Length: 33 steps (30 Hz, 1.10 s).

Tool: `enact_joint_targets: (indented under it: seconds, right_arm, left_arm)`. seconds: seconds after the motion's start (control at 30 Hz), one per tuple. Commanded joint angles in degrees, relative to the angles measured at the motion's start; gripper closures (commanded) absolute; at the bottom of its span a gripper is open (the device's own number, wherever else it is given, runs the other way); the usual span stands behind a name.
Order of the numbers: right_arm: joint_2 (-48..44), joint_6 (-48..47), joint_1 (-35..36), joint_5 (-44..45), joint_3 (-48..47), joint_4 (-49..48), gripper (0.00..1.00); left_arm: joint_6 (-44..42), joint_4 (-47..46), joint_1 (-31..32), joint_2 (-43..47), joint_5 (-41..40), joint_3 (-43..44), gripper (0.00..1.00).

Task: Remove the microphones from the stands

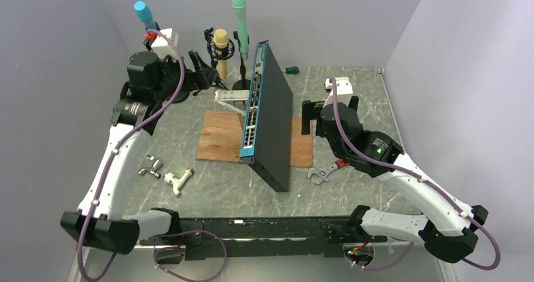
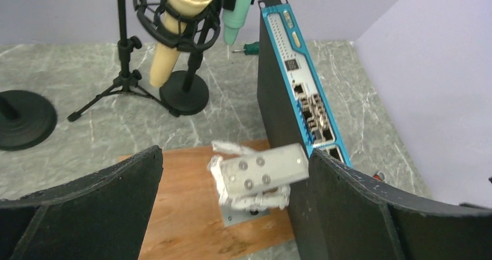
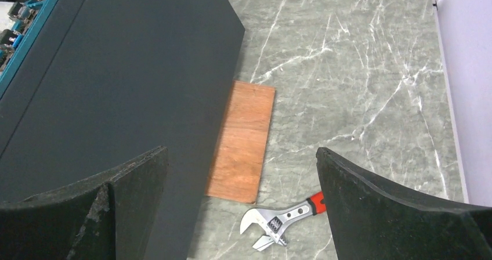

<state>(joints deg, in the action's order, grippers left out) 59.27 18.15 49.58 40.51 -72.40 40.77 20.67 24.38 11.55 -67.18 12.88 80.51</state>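
A cream microphone (image 1: 220, 45) hangs in a black shock mount on a small tripod stand (image 2: 123, 80) at the back of the table; it also shows in the left wrist view (image 2: 174, 22). A green microphone (image 1: 240, 14) stands just right of it on a round-base stand (image 2: 185, 93). A blue microphone (image 1: 143, 11) sits at the far left. My left gripper (image 1: 204, 74) is open and empty, just left of and below the cream microphone, not touching it; in the wrist view (image 2: 235, 155) it is above the wooden board. My right gripper (image 1: 308, 116) is open and empty beside the black box (image 3: 242, 152).
A black network switch (image 1: 271, 118) with a blue front stands on edge on a wooden board (image 1: 220, 137). A grey-white bracket (image 2: 264, 176) sits by it. A wrench (image 3: 281, 219) lies at right, pipe fittings (image 1: 165, 172) at left, a green screwdriver (image 1: 291, 70) at the back.
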Motion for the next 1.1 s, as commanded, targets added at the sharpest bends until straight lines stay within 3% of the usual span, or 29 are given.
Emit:
enact_joint_targets:
  seconds: [0.0, 0.2, 0.5, 0.9, 1.07]
  right_arm:
    - [-0.4, 3.5, -0.1, 2.6, -4.6, 4.7, 0.00]
    - [0.2, 6.6, -0.1, 8.4, -5.2, 8.2, 0.00]
    - [2.4, 6.4, -0.1, 9.9, -5.6, 9.2, 0.00]
    - [0.4, 2.4, -0.2, 9.8, -1.7, 3.8, 0.00]
    - [-0.9, 1.4, -0.2, 9.3, -0.3, 2.9, 0.00]
  left_arm:
    - [2.2, -3.4, -0.1, -7.4, 2.6, 7.6, 0.01]
    - [0.0, -1.5, -0.1, -19.6, 1.3, 20.2, 0.01]
    - [-6.7, 0.1, 2.9, -32.9, -11.7, 35.6, 0.01]
    - [-13.7, -6.4, 7.0, -38.4, -22.4, 35.2, 0.01]
    - [-14.5, -6.3, 7.4, -41.0, -25.8, 36.6, 0.13]
